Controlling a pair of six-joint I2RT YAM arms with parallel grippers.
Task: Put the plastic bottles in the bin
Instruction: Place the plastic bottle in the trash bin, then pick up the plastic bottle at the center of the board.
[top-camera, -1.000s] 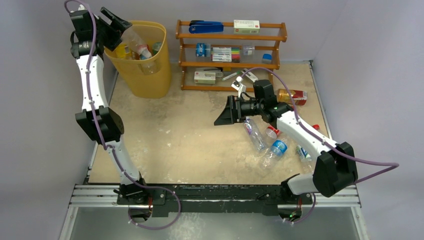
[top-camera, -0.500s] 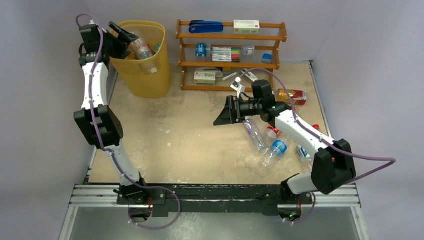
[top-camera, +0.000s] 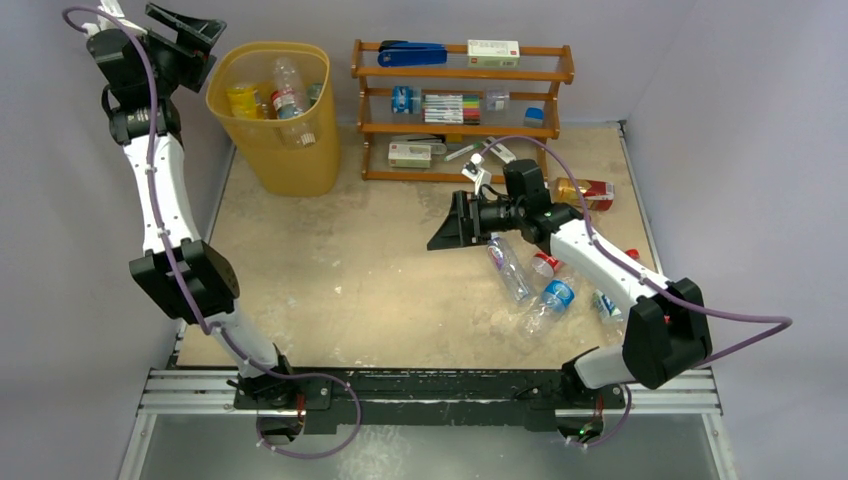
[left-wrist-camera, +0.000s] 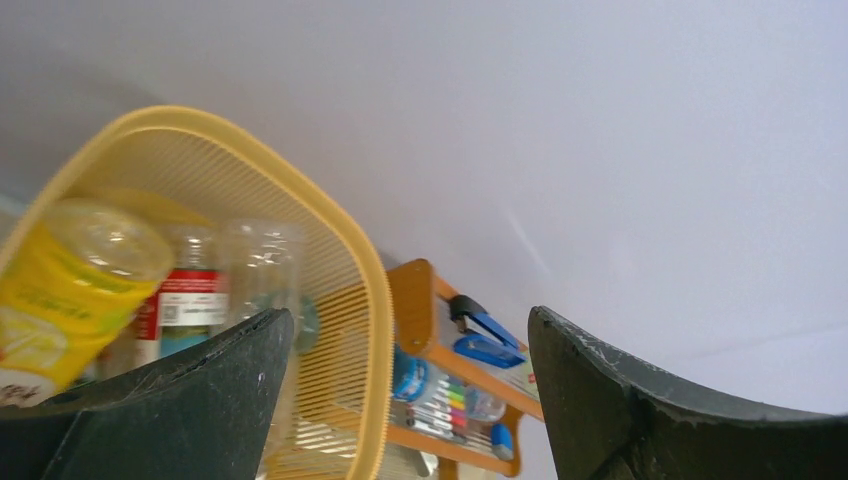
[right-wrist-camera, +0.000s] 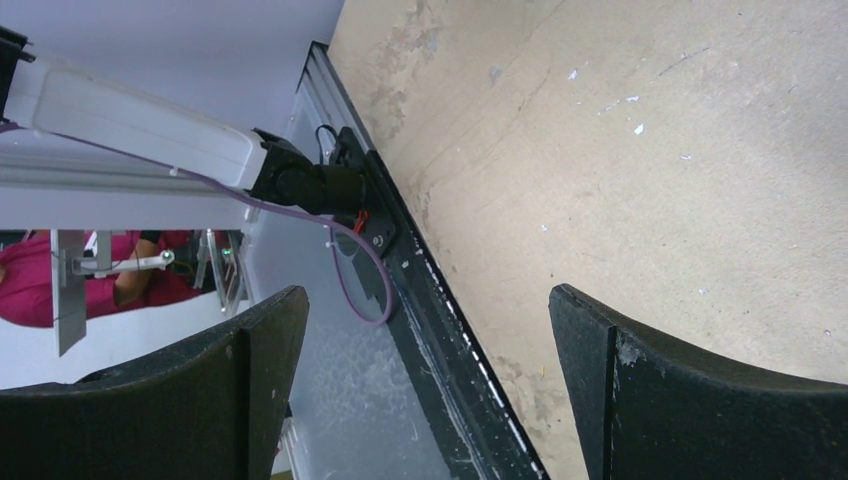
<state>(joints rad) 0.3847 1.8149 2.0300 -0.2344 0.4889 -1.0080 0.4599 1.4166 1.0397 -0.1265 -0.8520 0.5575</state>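
Note:
The yellow bin (top-camera: 300, 150) stands at the table's far left and holds several bottles, among them a clear one with a red label (top-camera: 288, 92) and a yellow one (top-camera: 243, 100). In the left wrist view the bin's rim (left-wrist-camera: 375, 300) and the yellow bottle (left-wrist-camera: 70, 290) show close by. My left gripper (top-camera: 190, 22) is open and empty, raised up to the left of the bin. Several bottles lie at the right: a clear one (top-camera: 510, 268), a blue-labelled one (top-camera: 556, 294), an orange one (top-camera: 583, 190). My right gripper (top-camera: 447, 224) is open and empty, just left of them.
A brown wooden shelf rack (top-camera: 462, 100) stands at the back with a blue stapler (top-camera: 412, 52), a white box (top-camera: 493, 50) and pens. The right wrist view shows the table's near-left edge rail (right-wrist-camera: 440, 290) and the left arm's base.
My left gripper was already open and has drawn back up and to the left. The right arm has barely moved.

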